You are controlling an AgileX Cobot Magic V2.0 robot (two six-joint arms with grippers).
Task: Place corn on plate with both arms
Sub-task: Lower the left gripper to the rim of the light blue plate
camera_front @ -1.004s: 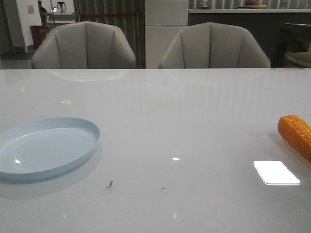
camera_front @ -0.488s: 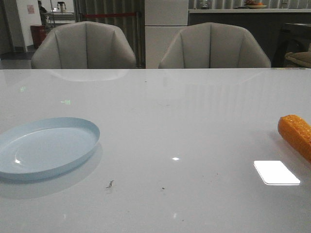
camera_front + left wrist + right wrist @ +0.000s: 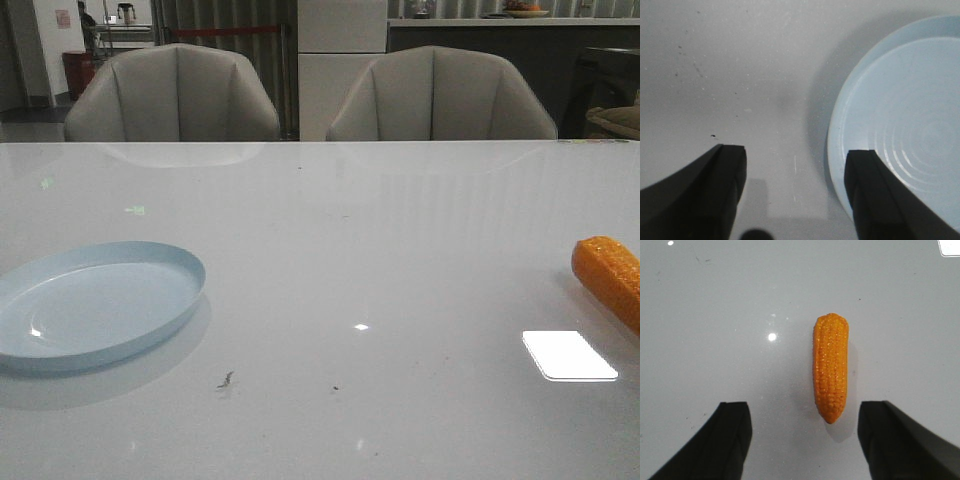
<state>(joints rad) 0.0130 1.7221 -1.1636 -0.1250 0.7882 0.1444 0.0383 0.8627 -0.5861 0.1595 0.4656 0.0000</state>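
Note:
The orange corn (image 3: 612, 278) lies on the white table at the far right edge of the front view, partly cut off. In the right wrist view the corn (image 3: 830, 367) lies flat, its tapered end toward my right gripper (image 3: 805, 410), which is open and empty above the table, the cob just ahead of the gap and nearer one finger. The pale blue plate (image 3: 60, 345) sits at the front left. In the left wrist view my left gripper (image 3: 796, 155) is open and empty, one finger over the plate's rim (image 3: 836, 150). Neither gripper shows in the front view.
Two grey chairs (image 3: 175, 95) stand behind the table's far edge. A bright light reflection (image 3: 568, 355) lies on the table near the corn. Small dark specks (image 3: 226, 380) mark the table in front of the plate.

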